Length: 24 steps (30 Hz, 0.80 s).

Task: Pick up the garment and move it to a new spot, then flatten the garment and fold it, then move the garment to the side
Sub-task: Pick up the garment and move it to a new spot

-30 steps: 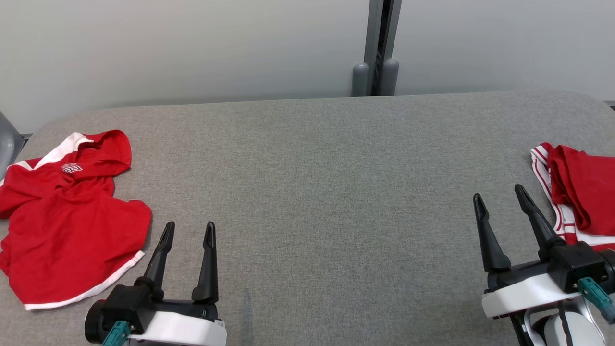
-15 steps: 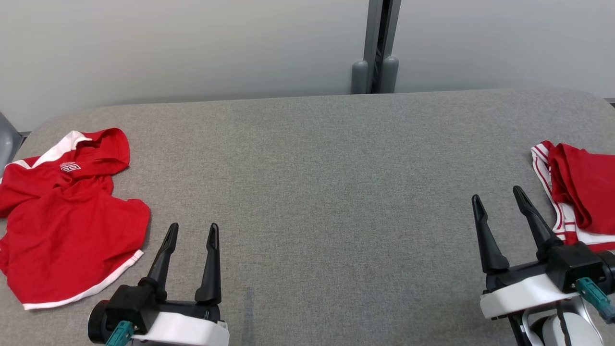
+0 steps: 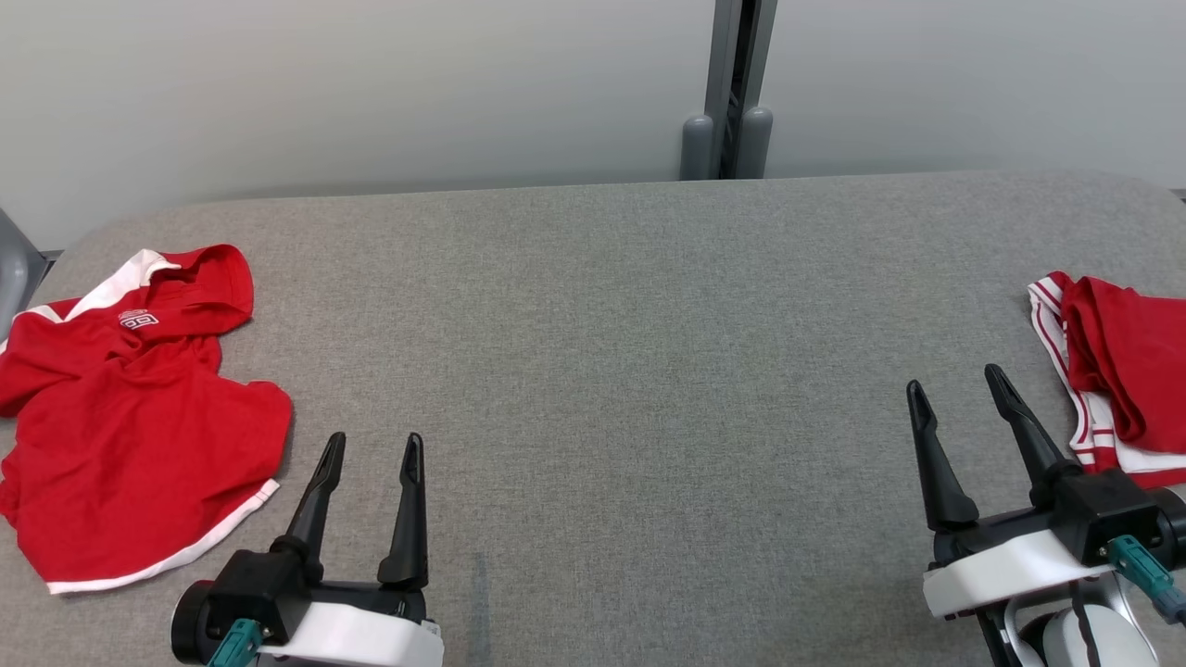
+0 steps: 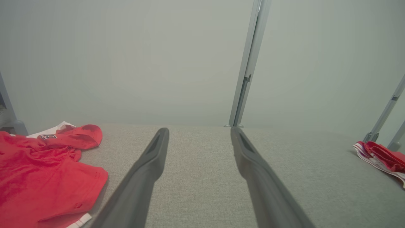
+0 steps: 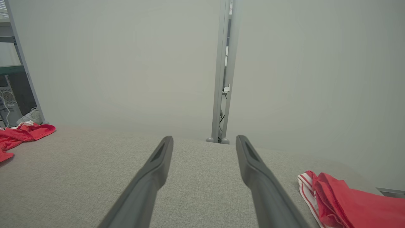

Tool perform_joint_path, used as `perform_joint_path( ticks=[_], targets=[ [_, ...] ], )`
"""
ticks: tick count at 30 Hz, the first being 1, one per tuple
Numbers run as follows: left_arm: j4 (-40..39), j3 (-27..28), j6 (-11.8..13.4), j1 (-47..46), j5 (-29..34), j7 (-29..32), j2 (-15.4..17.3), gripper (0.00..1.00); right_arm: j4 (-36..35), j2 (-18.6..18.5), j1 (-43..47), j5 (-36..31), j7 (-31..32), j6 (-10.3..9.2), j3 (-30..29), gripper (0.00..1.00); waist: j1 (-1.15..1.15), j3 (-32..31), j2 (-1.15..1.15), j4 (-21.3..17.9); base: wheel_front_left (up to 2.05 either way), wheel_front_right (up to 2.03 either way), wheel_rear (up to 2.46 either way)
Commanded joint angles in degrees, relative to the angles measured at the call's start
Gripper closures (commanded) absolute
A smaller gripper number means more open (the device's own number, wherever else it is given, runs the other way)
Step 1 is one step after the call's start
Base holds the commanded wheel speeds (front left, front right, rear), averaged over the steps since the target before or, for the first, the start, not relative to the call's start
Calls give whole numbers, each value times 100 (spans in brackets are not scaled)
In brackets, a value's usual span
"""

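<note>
Left gripper (image 3: pixel 375 443), its two dark fingers spread apart and holding nothing, hovers low over the grey table (image 3: pixel 630 352) just beside the white-trimmed hem of a crumpled red garment (image 3: pixel 139 426) heaped at the table's left end; right gripper (image 3: pixel 954 382), likewise spread and empty, hangs near the table's right end, close to a second red-and-white garment (image 3: pixel 1126 371) that lies in a compact layered bundle and looks already folded and set aside; neither gripper touches cloth. Between the two arms the broad middle of the table carries nothing, apparently the spot kept free for spreading and folding; the rumpled garment, one part doubled over itself with a small printed badge near its white collar band, looks to be the next piece for pick-up, and the left arm, being nearest, seems placed to take it first; both sets of fingers point toward the pale wall (image 3: pixel 371 93) behind, a ready stance; bunched fabric like this will likely want a pinch at an edge rather than on the heap.
</note>
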Motion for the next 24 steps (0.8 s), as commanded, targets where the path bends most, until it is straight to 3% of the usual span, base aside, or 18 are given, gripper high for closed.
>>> perform_joint_path(
  ticks=[1,11,24],
  targets=[
    [11,9,23,-81,1,7,24,0,6,-26,-10,29,-9,-2,3,0,0,5,0,10,0,0,0],
    [66,-11,8,-130,-38,7,24,0,23,-30,5,39,-9,-2,20,0,0,39,0,239,0,0,0],
    [115,190,26,-17,-73,7,25,0,121,-50,73,85,-9,-2,330,0,0,-55,0,1252,0,0,0]
  ],
)
